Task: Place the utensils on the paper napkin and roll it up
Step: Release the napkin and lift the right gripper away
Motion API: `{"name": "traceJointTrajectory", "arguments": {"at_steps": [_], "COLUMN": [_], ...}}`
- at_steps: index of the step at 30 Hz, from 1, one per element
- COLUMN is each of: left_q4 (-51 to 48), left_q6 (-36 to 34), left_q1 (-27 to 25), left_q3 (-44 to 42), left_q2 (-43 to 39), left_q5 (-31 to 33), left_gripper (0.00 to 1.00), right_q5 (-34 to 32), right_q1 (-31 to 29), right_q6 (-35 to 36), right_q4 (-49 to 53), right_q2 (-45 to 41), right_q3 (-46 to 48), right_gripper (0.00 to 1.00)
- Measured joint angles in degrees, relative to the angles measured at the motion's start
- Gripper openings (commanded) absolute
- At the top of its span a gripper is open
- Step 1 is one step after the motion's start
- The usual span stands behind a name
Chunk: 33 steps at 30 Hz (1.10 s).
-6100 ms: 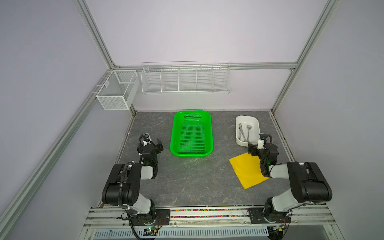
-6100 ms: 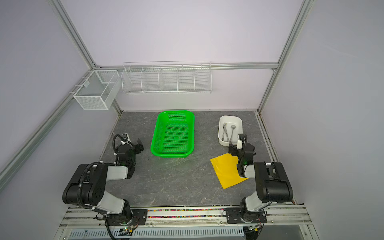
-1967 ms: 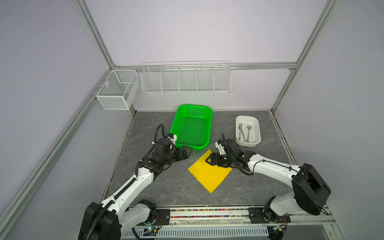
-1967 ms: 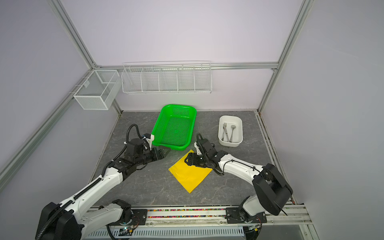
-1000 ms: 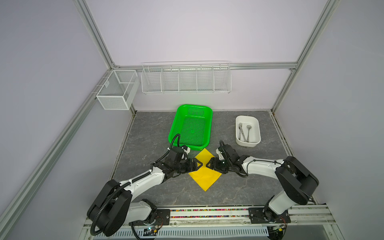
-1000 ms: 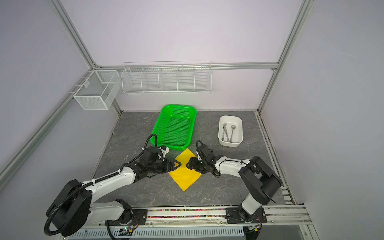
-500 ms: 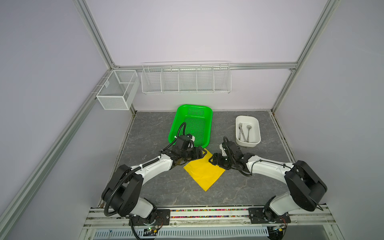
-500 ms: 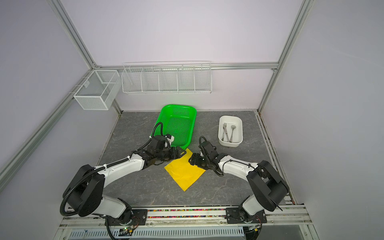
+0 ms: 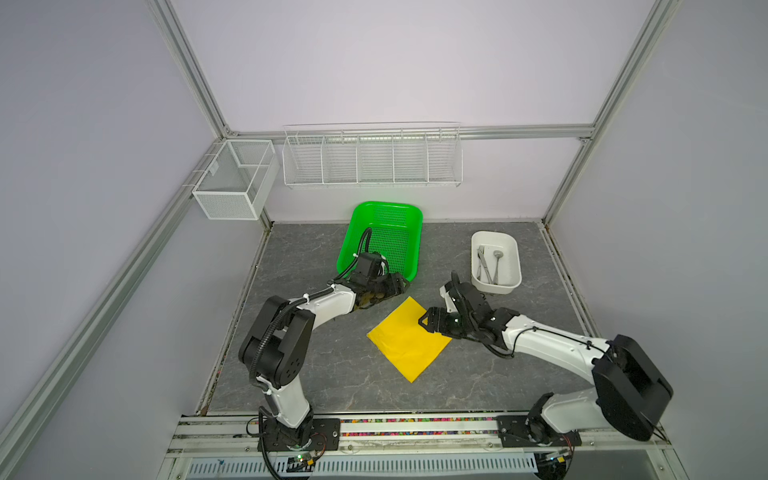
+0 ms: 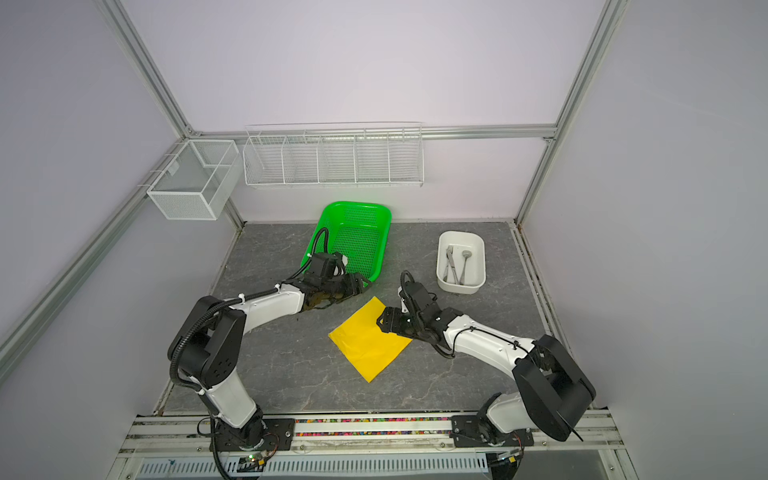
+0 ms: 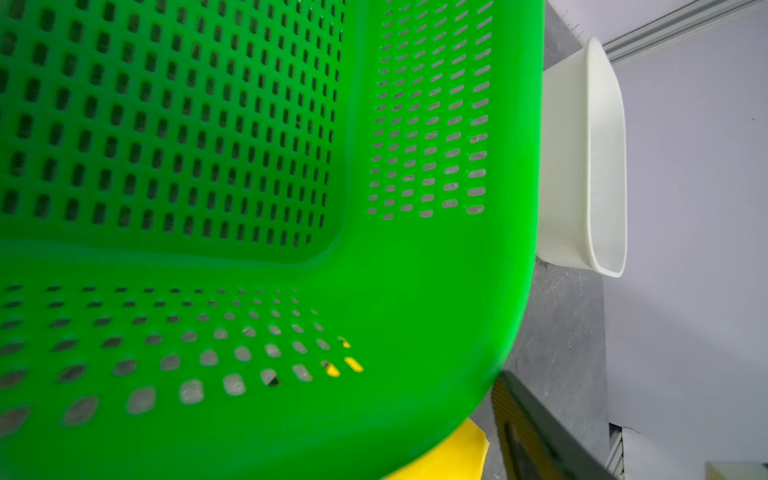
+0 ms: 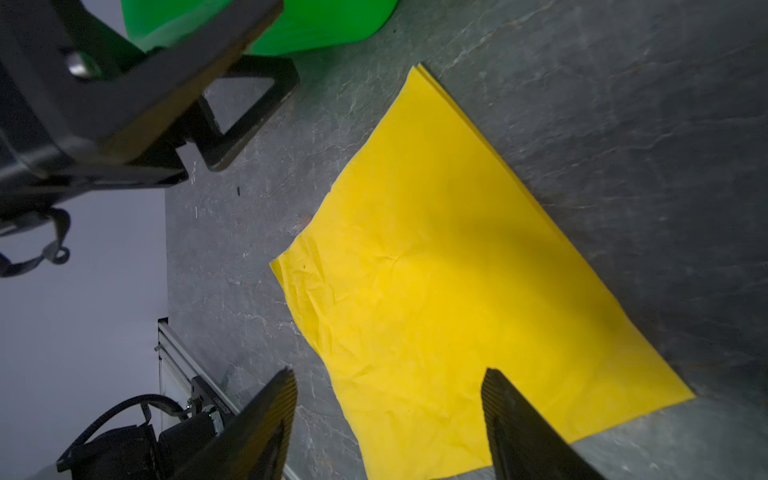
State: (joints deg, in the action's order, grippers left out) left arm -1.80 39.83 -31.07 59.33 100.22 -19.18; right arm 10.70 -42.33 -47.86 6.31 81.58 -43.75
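Yellow paper, thin, lightly creased: napkin, flat on the worktop. Sits about mid-width, nearer the front edge than the rear, turned with corners toward the edges.

Right gripper low over the napkin's right corner, reaching in from the right front. Jaws spread; in the right wrist view both fingers well apart, yellow sheet between them, nothing pinched. Contact with the paper: cannot tell.

Left gripper just beside the napkin's rear corner, down low at the near right corner of the basket. Jaws spread wide, plain in the right wrist view; nothing clamped as far as shows. Touching the basket wall or just off it: cannot tell. In the left wrist view only one finger, outside that corner, with a sliver of yellow beside it.

Green perforated plastic: basket at the middle of the rear edge, slightly skewed.

Utensils not yet on the napkin. Lying together in a white tub near the right rear corner, well apart from the sheet, lengthwise front to rear. Fork tines and spoon bowl toward the rear edge, knife across the fork.

Beyond the worktop, white wire rack on the rear wall and mesh box on the left rail.
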Motion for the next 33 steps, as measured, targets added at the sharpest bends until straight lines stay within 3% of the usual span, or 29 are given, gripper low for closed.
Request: {"name": "traceJointTrajectory", "arguments": {"at_steps": [3,14,21,24,29,33], "left_q4": [0.33,-2.34,-2.38,-1.07,-0.55,-1.6], "left_q6": [0.07,1.14,4.22,4.92,4.63,3.41], "left_q1": [-0.07,-0.07,-0.46,-0.74,-1.92,-2.69], "left_q3": [-1.57,-18.32,-25.73,-25.75,-24.63,-21.29], "left_q2": [-2.45,-25.2,-26.64,-26.14,-24.9,-24.44], "left_q5": [-0.85,-1.64,-3.04,-3.1,-1.81,-0.7], "left_gripper": [0.76,0.75,0.75,0.75,0.76,0.78], "right_q5": [1.18,0.83,-0.59,-2.23,-10.93,-16.22], "right_q1": [-1.55,-3.15,-3.28,-3.28,-2.69,3.74], "right_q6": [0.26,-5.29,-8.17,-8.24,-3.56,2.67], "right_q4": [-0.61,-7.61,-10.1,-9.29,2.56,10.97], "right_q2": [3.13,10.8,11.1,10.21,4.26,0.85], "right_q3": [-0.02,1.42,1.79,1.79,-2.49,-9.77], "right_gripper": [0.68,0.6,0.62,0.71,0.74,0.7]}}
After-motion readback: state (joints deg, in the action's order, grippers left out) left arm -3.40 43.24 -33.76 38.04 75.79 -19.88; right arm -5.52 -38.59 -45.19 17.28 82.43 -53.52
